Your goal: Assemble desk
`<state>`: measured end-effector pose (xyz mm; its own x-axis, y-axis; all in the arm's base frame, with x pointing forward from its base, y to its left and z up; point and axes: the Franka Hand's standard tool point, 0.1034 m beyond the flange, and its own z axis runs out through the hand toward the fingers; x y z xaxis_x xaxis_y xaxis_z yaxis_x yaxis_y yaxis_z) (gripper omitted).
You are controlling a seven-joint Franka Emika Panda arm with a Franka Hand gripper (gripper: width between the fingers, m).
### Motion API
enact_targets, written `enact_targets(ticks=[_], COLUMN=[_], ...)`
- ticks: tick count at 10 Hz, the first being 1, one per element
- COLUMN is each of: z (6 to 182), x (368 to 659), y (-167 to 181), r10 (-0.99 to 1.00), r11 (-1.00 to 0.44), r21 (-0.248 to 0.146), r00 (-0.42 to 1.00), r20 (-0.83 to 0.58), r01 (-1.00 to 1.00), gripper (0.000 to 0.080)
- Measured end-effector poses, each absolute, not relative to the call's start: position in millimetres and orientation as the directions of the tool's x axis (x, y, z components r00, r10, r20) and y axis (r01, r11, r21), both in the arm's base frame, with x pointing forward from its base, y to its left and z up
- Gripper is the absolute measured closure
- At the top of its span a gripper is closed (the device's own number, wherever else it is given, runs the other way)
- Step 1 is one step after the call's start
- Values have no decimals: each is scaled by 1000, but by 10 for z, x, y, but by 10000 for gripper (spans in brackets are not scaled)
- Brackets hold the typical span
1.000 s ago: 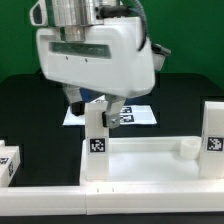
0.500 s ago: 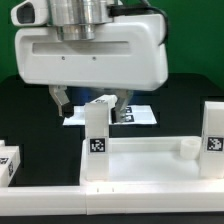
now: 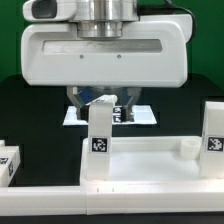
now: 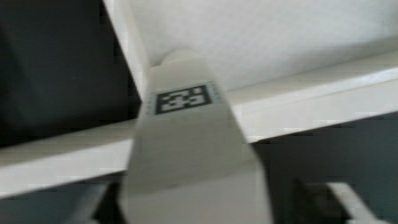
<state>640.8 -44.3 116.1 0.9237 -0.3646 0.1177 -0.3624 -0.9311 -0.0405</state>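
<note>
The white tabletop (image 3: 145, 160) lies flat with its raised rim up. One white leg (image 3: 98, 140) stands upright at its corner on the exterior view's left, tag facing the camera. A second leg (image 3: 213, 135) stands upright at the corner on the exterior view's right. A third leg (image 3: 8, 165) lies at the left edge. My gripper (image 3: 100, 108) hangs straight above the left upright leg, jaws still closing towards both sides of its top. In the wrist view that leg (image 4: 187, 140) stands in the space between my gripper (image 4: 205, 200) jaws, with the tabletop (image 4: 231, 30) behind it.
The marker board (image 3: 145, 116) lies flat on the black table behind the tabletop. A long white border rail (image 3: 110, 200) runs along the front edge. The gripper's white body (image 3: 105, 50) hides much of the back of the scene.
The gripper has shifted toward the exterior view's right, centring over the left upright leg, and its jaws are drawing in from wide open towards the leg's top.
</note>
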Motion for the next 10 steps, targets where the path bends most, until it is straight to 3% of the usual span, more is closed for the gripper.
enact_targets(ticks=[3,5,7,10], z=[1131,1128,1121,1117], x=[6382,6353,6345,6330], y=[-524,-511,-554,-570], r10=[-619,-832,-987,-996], r11=[-785,-554,-149,53], r21=[-65,-72,-104,-98], r00=[779,553,155,-45], r20=[96,38,-48,-82], r01=[-616,-829,-983,-994], gripper=[512,512,512,512])
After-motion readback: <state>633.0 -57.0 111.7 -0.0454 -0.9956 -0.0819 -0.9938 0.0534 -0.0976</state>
